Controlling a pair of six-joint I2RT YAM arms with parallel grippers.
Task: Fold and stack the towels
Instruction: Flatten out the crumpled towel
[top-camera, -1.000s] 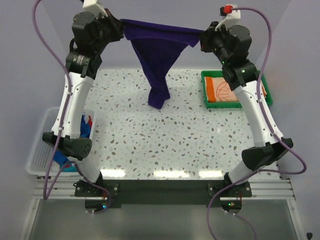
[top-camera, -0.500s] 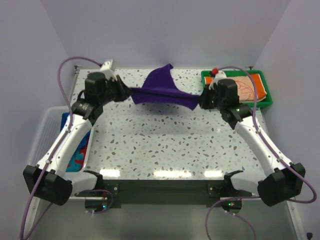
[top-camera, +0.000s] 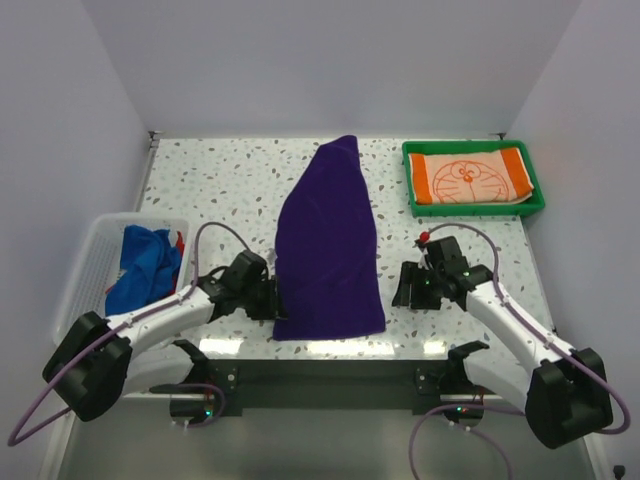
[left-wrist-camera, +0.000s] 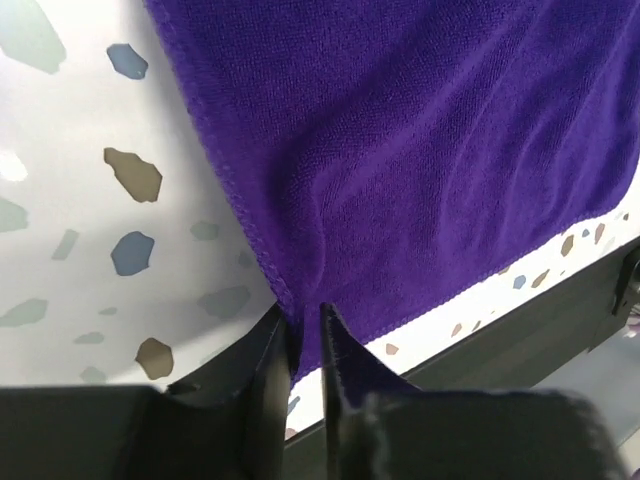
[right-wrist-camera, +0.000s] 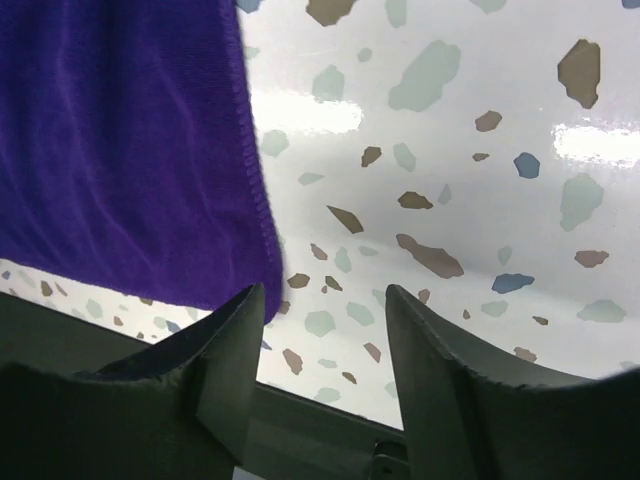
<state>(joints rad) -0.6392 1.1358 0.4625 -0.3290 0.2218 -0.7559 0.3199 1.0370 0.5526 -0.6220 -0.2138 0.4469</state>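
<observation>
A dark purple towel lies spread flat down the middle of the table, narrow end far, wide end at the near edge. My left gripper is at its near left corner. In the left wrist view the jaws stand close together with that corner of the purple towel loose between them. My right gripper sits just right of the near right corner, open and empty. The right wrist view shows the purple towel beside the left fingertip. A folded orange-and-white towel lies in the tray. A blue towel lies in the basket.
The green tray stands at the far right of the table. The white mesh basket sits off the table's left side, with a bit of red cloth beside the blue one. The black front rail runs just below the towel's near edge.
Both arms swung the purple towel down from the air and toward the near edge, laying it flat. The right gripper has let go and opened.
</observation>
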